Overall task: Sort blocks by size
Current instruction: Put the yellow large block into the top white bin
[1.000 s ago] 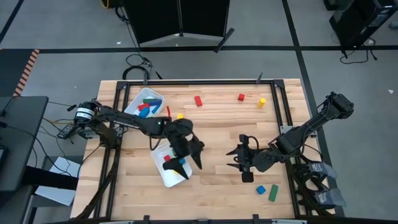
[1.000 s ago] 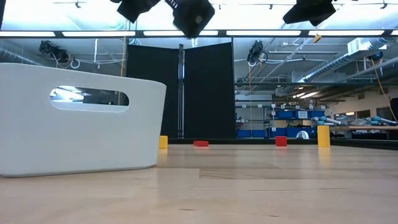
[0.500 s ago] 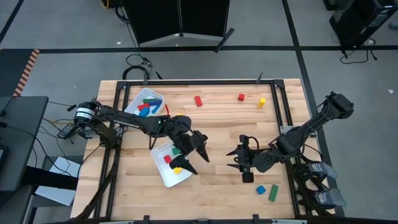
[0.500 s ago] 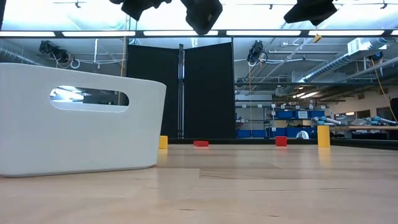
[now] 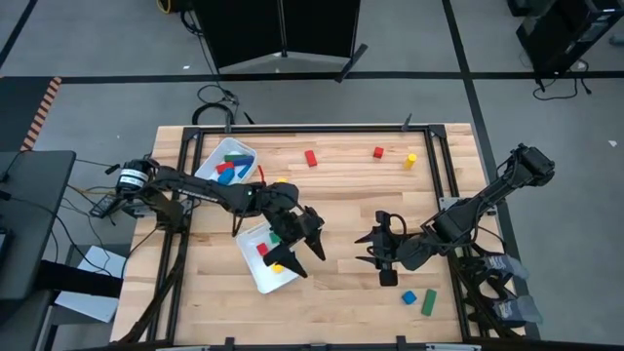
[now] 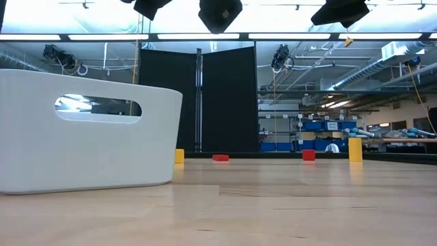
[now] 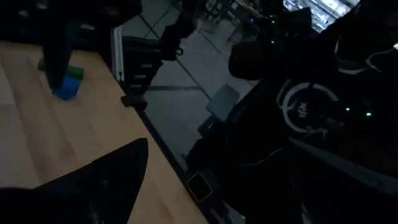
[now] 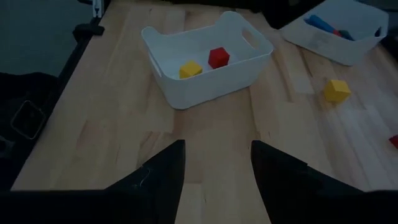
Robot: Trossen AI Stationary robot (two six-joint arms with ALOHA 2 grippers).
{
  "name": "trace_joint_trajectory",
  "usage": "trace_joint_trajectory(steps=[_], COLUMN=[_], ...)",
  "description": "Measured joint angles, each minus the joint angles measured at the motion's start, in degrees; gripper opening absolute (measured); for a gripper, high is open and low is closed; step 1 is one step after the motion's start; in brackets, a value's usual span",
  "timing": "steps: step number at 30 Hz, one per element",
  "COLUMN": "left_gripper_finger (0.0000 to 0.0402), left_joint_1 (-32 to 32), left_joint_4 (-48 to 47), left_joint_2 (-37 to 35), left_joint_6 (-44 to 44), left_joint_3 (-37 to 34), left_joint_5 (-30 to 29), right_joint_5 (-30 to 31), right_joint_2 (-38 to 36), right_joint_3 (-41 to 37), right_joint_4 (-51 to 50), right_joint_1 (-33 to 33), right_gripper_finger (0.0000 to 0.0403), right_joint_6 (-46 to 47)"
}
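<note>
Blocks [image 5: 265, 250] lie in the tray [image 5: 255, 278] under the left gripper [image 5: 295, 251] (fingers spread, empty).

Coloured blocks [image 5: 311, 158] scattered on table, in trays.

Both arms are dark, near-black jointed links of matte metal and plastic, each ending in a two-fingered black pincer: the left pincer [image 5: 297, 249] and the right pincer [image 5: 382, 250]. The left arm's base carries a pale round fitting with loose black cables beside it. The right pincer's fingers [image 8: 163, 172] are flat, dark, tapering blades.
</note>
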Motion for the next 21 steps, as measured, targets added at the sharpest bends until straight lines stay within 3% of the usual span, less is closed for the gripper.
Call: trace_joint_trajectory(steps=[5,8,11,14,17,21], left_gripper_finger=[0.038,0.0386,0.0389,0.0389,0.0384,0.0377], left_joint_1=[-0.07,0.16,-0.7,-0.8,-0.78,-0.41], left_joint_4=[1.05,-3.24,-9.43,-12.32,-12.73,-14.37], left_joint_2=[-0.06,-0.04,-0.02,0.0,0.0,0.0], left_joint_6=[-1.28,-0.1,0.08,4.8,5.42,4.38], left_joint_3=[0.02,0.02,0.02,0.0,0.0,0.0], left_joint_5=[-13.4,-17.91,-31.43,-38.42,-42.22,-42.44], right_joint_5=[0.76,0.76,0.78,0.78,0.78,0.78], right_joint_2=[0.0,0.0,0.0,0.0,0.0,0.0], right_joint_3=[0.0,0.0,0.0,0.0,0.0,0.0], right_joint_4=[0.0,-0.01,0.0,0.0,0.0,0.0], right_joint_1=[0.0,0.0,0.0,-0.05,-0.04,-0.04], right_gripper_finger=[0.0195,0.0195,0.0195,0.0195,0.0195,0.0195], right_joint_6=[-0.14,-0.14,-0.53,-0.78,-0.78,-0.78])
